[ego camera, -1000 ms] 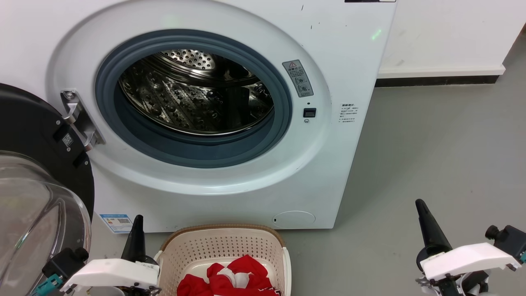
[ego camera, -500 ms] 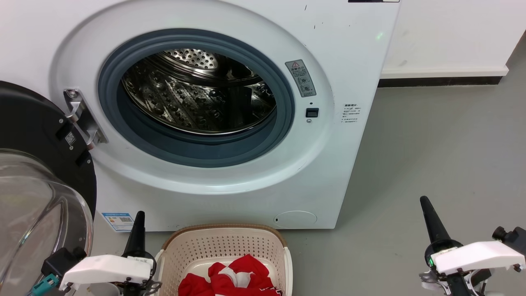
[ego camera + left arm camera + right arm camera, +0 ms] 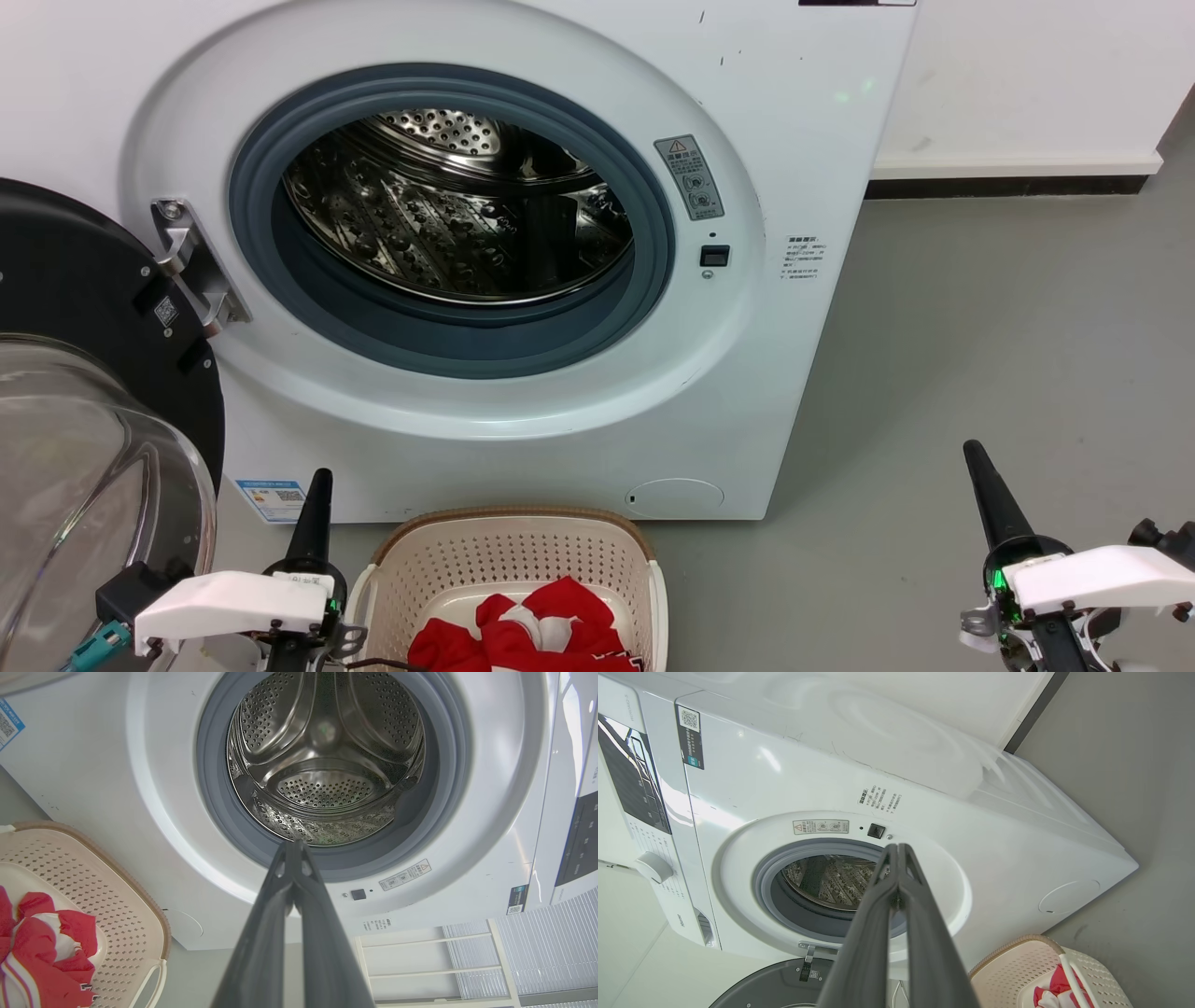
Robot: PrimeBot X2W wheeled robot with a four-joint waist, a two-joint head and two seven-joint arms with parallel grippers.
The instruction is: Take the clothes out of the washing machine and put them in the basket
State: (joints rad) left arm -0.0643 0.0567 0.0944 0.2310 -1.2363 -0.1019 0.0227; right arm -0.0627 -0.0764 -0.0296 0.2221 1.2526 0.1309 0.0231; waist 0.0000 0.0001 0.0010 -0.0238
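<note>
The red clothes (image 3: 532,627) with white trim lie bunched inside the cream basket (image 3: 512,553), which stands on the floor right before the washing machine (image 3: 794,140); they also show as clothes (image 3: 42,952) and clothes (image 3: 1057,989) in the wrist views. The machine's steel drum (image 3: 457,210) is bare inside, and its door (image 3: 84,411) hangs open at the left. My left gripper (image 3: 320,478) is shut with nothing in it, just left of the basket. My right gripper (image 3: 974,452) is shut with nothing in it, over the floor well to the right.
Grey floor (image 3: 1008,327) spreads to the right of the machine up to a white wall with a dark skirting (image 3: 1008,185). The glass bowl of the open door bulges close beside my left arm. A white rack (image 3: 434,961) stands beyond the machine.
The whole head view has slid slightly right, so the camera moved. Both grippers stay shut and hold about the same places; the clothes lie unmoved in the basket.
</note>
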